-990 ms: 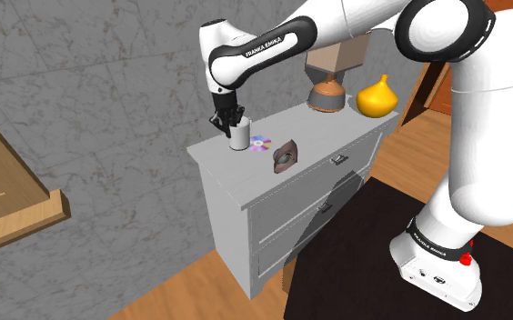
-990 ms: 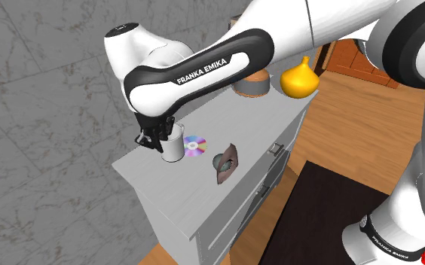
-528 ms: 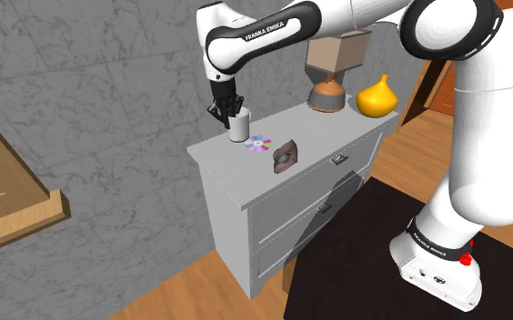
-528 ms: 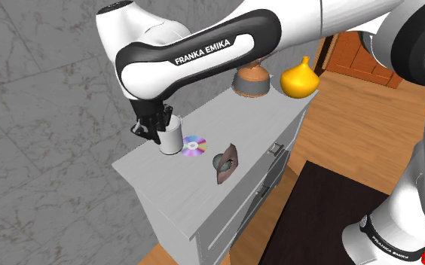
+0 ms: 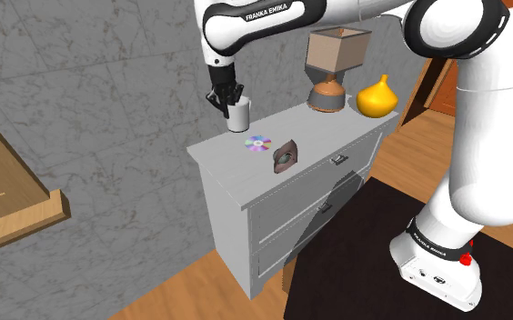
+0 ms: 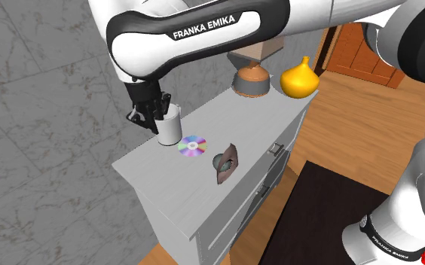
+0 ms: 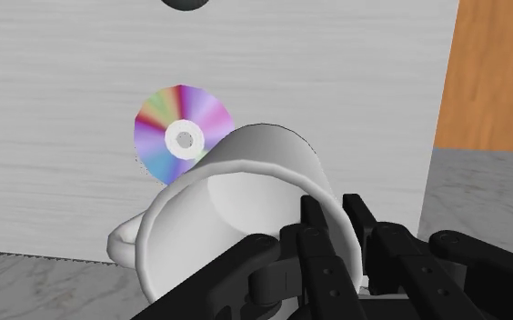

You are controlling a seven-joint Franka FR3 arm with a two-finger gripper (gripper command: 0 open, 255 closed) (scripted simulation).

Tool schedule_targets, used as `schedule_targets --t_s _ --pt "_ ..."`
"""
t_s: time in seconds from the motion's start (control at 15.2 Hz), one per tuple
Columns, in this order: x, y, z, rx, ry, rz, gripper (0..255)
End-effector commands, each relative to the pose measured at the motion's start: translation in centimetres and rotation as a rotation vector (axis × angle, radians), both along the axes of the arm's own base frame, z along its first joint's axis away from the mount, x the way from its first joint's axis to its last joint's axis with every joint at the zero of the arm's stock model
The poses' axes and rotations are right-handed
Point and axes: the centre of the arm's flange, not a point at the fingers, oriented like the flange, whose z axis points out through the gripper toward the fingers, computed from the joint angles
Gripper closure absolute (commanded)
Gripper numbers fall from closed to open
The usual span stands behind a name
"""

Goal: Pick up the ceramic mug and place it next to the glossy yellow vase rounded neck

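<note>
1. The black gripper (image 5: 229, 103) is clamped on the mug's rim, one finger inside and one outside.
2. The mug (image 5: 239, 116) is plain white and cylindrical with a loop handle. It hangs just above the disc (image 5: 258, 143), toward the shoulder view's left.
3. The yellow vase (image 5: 377, 97) stands well to the right of the disc.

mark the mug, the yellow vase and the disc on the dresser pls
mug (image 5: 240, 120): shoulder view, on its white side wall.
yellow vase (image 5: 376, 100): shoulder view, on its rounded belly.
disc (image 6: 192, 146): second exterior view, at its centre hub.
</note>
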Motion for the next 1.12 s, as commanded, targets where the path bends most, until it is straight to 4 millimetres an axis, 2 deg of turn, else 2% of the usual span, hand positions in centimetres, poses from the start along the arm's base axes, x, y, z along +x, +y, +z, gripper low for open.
schedule_targets --t_s 0.0,1.06 --pt "-0.1 0.0 1.2 0.0 0.0 0.0 255" --pt "-0.1 0.0 9.6 0.0 0.0 0.0 255"
